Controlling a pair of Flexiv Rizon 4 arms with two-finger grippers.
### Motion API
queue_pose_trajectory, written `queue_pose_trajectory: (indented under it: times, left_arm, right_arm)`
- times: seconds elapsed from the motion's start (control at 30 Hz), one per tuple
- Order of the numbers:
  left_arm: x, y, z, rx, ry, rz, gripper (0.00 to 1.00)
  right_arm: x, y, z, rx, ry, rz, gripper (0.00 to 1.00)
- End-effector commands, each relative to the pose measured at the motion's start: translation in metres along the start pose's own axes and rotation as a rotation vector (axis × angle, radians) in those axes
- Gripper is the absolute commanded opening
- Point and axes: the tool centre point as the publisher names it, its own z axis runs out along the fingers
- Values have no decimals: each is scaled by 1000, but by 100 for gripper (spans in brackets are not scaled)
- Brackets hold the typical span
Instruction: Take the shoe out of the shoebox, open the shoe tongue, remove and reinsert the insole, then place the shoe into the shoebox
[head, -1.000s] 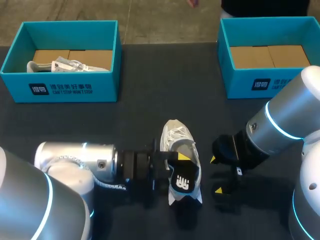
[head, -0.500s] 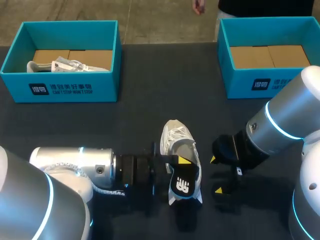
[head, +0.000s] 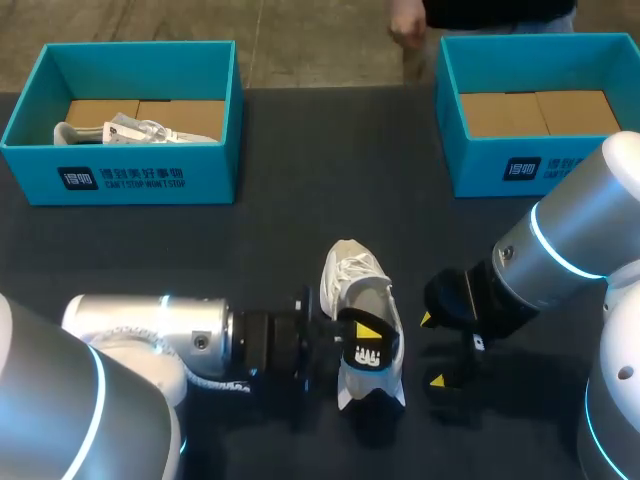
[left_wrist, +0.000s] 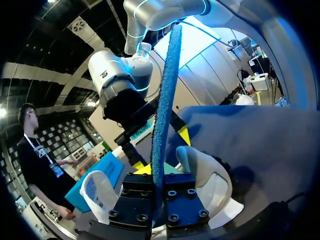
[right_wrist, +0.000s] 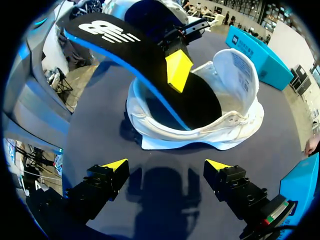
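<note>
Now the left end effector (head: 357, 333) is clamped on the black insole (head: 366, 358), whose front end sits inside the white shoe (head: 352, 268). That shoe stands on the dark worktop (head: 300, 200), between both arms. Just beside it, the right end effector (head: 432, 350) hangs with fingers spread, holding nothing.

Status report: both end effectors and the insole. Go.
Left end effector shut on insole, toe end in shoe, heel end raised. Right end effector open, empty, beside shoe. Nothing blocking.

The low mesh sneaker (head: 352, 274) is white; the curved foam insole (head: 368, 356) is black, blue-edged, with a white striped logo.
</note>
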Motion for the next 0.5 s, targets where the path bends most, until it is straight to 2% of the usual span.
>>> queue_pose_trajectory:
  times: [0.03, 0.27, 0.5]
  left_arm:
    - [-4, 8, 7, 7, 5, 1, 0]
    - [-4, 14, 12, 6, -4, 16, 0]
    - [-3, 17, 16, -30, -8, 28, 0]
  right_arm:
    - [1, 0, 1, 2, -3, 0, 100]
    - [1, 0, 1, 2, -3, 0, 100]
    - [1, 0, 1, 2, -3, 0, 100]
